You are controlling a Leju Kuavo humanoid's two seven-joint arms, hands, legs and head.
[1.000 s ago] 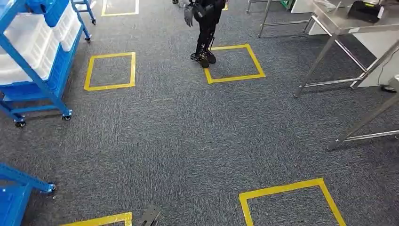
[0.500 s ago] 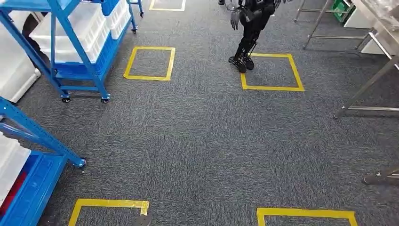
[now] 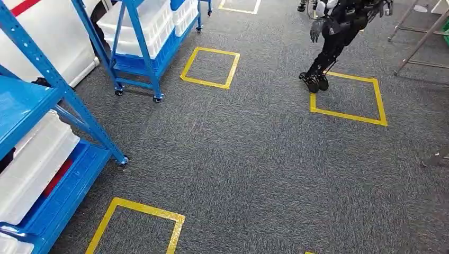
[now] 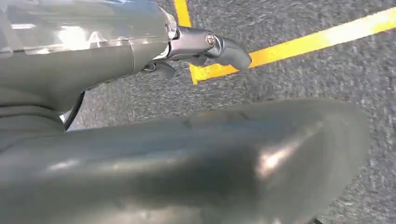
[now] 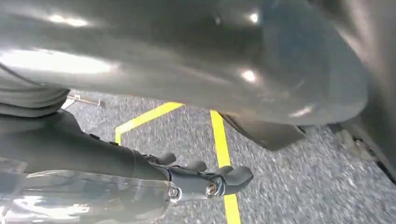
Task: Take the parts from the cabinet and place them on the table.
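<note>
Blue cabinet [image 3: 32,132] cropped; bin contents seemingly hidden.

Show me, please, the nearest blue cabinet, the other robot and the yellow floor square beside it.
Blue cabinet [image 3: 87,123]: head view, on its front upright post.
Other robot [image 3: 334,41]: head view, on its dark legs.
Yellow floor square [image 3: 348,115]: head view, on its near tape edge.

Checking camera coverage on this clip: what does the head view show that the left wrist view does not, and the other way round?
Head view alone: a near blue cabinet holding white bins, a second blue cabinet on wheels, another dark humanoid robot standing at a taped square, and metal table legs. Left wrist view alone: the left hand hanging above the floor, holding nothing, beside a grey part of the robot's body. Both share the grey carpet and yellow floor tape.
</note>
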